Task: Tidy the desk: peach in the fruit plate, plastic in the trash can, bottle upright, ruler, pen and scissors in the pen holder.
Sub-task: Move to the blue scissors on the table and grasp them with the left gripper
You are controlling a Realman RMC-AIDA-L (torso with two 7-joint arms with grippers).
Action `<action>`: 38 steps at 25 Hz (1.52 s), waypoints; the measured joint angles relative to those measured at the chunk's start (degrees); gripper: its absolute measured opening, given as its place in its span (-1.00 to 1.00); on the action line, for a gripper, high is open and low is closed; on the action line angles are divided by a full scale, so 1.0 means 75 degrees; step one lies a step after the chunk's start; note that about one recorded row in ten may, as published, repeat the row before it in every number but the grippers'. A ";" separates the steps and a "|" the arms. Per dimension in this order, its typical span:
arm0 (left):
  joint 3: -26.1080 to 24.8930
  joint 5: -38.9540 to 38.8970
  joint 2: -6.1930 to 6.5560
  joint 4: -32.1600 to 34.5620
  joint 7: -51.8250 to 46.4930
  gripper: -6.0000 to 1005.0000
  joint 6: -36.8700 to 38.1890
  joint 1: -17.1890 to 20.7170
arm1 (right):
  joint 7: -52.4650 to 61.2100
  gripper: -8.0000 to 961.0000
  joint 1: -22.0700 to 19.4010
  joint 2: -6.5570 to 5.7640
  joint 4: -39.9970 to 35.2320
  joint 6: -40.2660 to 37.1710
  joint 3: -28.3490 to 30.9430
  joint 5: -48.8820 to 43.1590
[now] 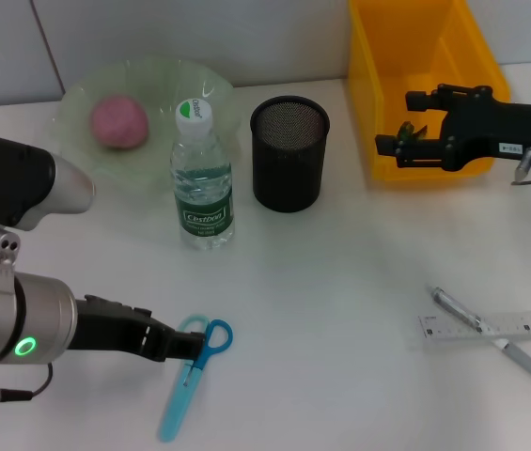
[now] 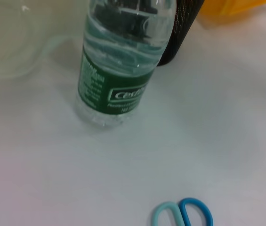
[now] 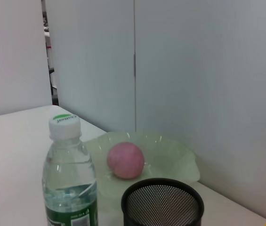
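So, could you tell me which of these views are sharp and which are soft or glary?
Head view: sharp, evenly lit, with faint shadows under the bottle and holder. Left wrist view: soft throughout; the bottle label and scissors handles are blurred. Right wrist view: peach and plate fairly clear, no strong glare.

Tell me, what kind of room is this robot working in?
Probably an office or lab set up as a desk. A white table holds a mesh pen holder, ruler, pen and scissors, with plain partition panels behind.
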 joint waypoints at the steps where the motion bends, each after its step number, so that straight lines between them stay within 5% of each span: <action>1: -0.0001 -0.0022 0.0000 -0.0057 -0.0001 0.60 0.0005 -0.0008 | 0.0001 0.71 0.0031 0.0000 0.0036 0.0005 -0.0003 0.0000; 17: 0.0068 0.0462 0.0011 -0.0283 0.0011 0.60 0.0637 0.0009 | 0.0120 0.71 0.0041 -0.0187 0.0222 -0.0745 -0.1791 -0.0293; 38: 0.0317 0.0354 0.0000 -0.0077 -0.0035 0.60 0.1188 -0.0629 | -0.0167 0.71 -0.0224 -0.0312 0.0257 -0.1131 -0.1259 -0.0320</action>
